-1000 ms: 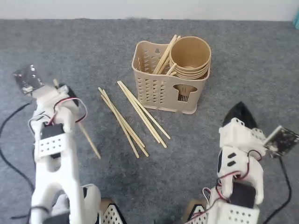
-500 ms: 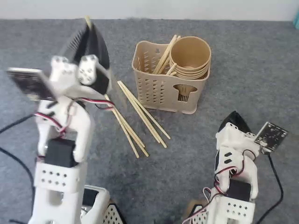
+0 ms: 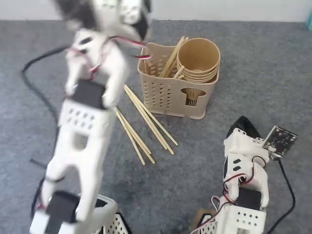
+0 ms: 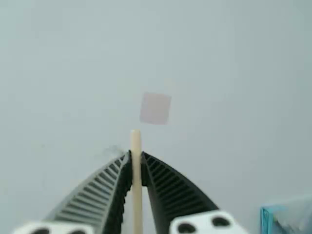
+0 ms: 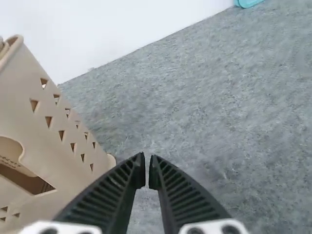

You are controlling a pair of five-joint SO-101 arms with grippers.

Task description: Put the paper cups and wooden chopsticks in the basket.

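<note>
A beige slotted basket (image 3: 165, 90) stands on the grey carpet, holding a stack of paper cups (image 3: 199, 54) and some wooden chopsticks (image 3: 171, 57). Several more chopsticks (image 3: 146, 119) lie loose on the carpet left of and in front of it. My left gripper (image 4: 135, 157) is raised high near the basket's far-left corner (image 3: 141, 13), shut on one wooden chopstick (image 4: 135, 190) that points toward the pale wall. My right gripper (image 3: 246, 125) hovers low over the carpet right of and in front of the basket (image 5: 39, 126), shut (image 5: 147, 170) with nothing in it.
The left arm (image 3: 87, 112) stretches up over the carpet's left side, covering part of the loose chopsticks. Bare carpet (image 3: 263, 73) lies right of the basket. A teal object (image 5: 248, 3) sits at the far carpet edge by the wall.
The left arm has lifted from low on the left carpet, swinging up and right toward the basket with the chopstick in its gripper. The right arm shifted only slightly.
</note>
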